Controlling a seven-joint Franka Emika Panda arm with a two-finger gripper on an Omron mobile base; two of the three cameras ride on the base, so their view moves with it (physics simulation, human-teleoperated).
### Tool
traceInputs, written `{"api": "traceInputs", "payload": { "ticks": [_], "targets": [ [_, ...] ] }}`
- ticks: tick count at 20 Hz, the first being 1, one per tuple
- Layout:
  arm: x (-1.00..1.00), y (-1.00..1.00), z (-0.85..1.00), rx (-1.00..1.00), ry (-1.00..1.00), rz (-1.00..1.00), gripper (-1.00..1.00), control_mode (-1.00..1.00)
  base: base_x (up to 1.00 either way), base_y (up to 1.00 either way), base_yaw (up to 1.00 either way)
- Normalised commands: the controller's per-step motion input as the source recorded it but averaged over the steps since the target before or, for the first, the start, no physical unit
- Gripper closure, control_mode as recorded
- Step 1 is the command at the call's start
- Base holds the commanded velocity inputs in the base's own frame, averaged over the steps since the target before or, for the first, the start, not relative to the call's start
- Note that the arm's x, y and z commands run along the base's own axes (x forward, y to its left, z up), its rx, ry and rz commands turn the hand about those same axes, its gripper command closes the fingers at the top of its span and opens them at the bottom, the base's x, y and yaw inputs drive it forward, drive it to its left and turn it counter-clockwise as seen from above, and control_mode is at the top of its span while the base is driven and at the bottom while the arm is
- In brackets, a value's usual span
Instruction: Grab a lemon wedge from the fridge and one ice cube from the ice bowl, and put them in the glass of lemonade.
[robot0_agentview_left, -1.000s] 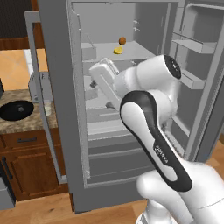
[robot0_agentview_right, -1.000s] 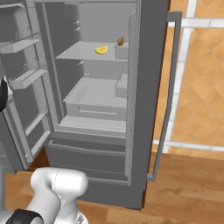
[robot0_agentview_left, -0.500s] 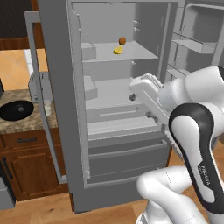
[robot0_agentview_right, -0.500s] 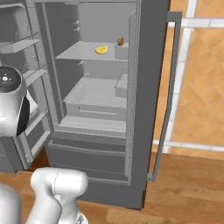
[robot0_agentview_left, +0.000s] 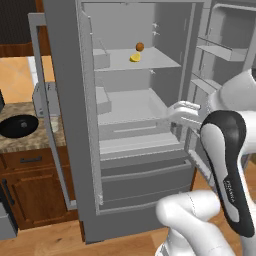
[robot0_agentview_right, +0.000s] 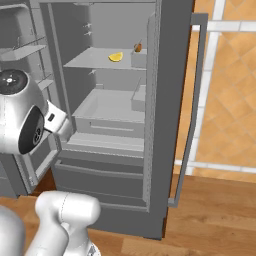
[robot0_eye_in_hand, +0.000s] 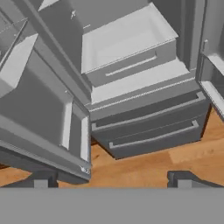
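The fridge (robot0_agentview_left: 64, 90) stands with both upper doors swung open. On its top shelf lies the yellow lemon wedge (robot0_agentview_left: 135, 57) (robot0_agentview_right: 115, 57), next to a small orange ball (robot0_agentview_left: 140, 47). My gripper (robot0_agentview_left: 173, 113) hangs at the right side of the opening, level with the middle bin and well below the wedge. It is open and empty. In the hand view its fingertips (robot0_eye_in_hand: 41, 180) stand wide apart and look down at the fridge drawers (robot0_eye_in_hand: 148, 129) and the wooden floor. The black ice bowl (robot0_agentview_left: 18, 125) rests on the counter to the left. The ice cube and the glass of lemonade are not clear to see.
A grey toaster (robot0_agentview_left: 44, 96) sits behind the left door's handle (robot0_agentview_left: 50, 120). The right door's shelves (robot0_agentview_left: 220, 52) are close beside my arm. Two shut drawers (robot0_agentview_right: 102, 180) fill the fridge's lower part. The orange ball (robot0_agentview_right: 137, 48) is partly hidden by a small shelf bin in the right base view.
My arm has swung right, from in front of the middle shelves to the right edge of the opening near the right door. The gripper stayed open and empty.
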Motion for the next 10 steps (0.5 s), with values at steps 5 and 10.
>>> {"api": "traceInputs", "payload": {
  "ticks": [5,10],
  "targets": [
    [0.0,-0.03,-0.5,-0.35,-0.04,0.21,-1.0,-1.0,0.0,0.0,0.0],
    [-0.15,-0.12,-0.24,-0.1,-0.02,0.16,-1.0,-1.0,0.0,0.0,0.0]
  ]
}}
